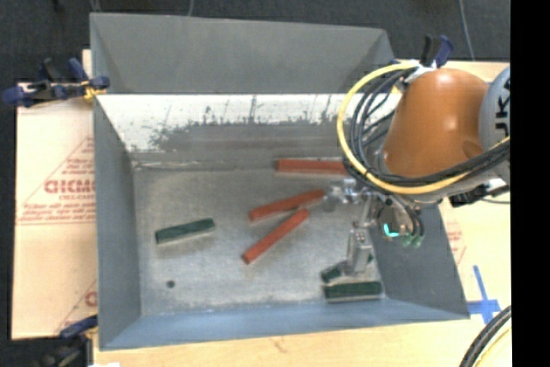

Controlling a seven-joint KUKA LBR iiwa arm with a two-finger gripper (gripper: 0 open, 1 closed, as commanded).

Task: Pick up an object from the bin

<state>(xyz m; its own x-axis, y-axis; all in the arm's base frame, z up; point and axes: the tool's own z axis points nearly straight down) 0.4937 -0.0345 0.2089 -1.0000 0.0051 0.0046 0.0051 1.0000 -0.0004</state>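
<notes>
My gripper (356, 257) hangs low in the bin's front right corner, under the orange wrist cover. Just below it and slightly left lies a small dark green piece (333, 274). A longer dark green block (352, 291) rests flat by the front wall, right beneath that piece. The gripper's tip is close above these two green things; I cannot tell whether it touches either. A red bar (288, 204) lies to its left, one end near the gripper's body.
A second red bar (274, 237) lies slanted in the middle of the floor. A third red bar (307, 166) runs along the back wall. Another green block (184, 231) sits far left. The sloping right wall is close beside the gripper.
</notes>
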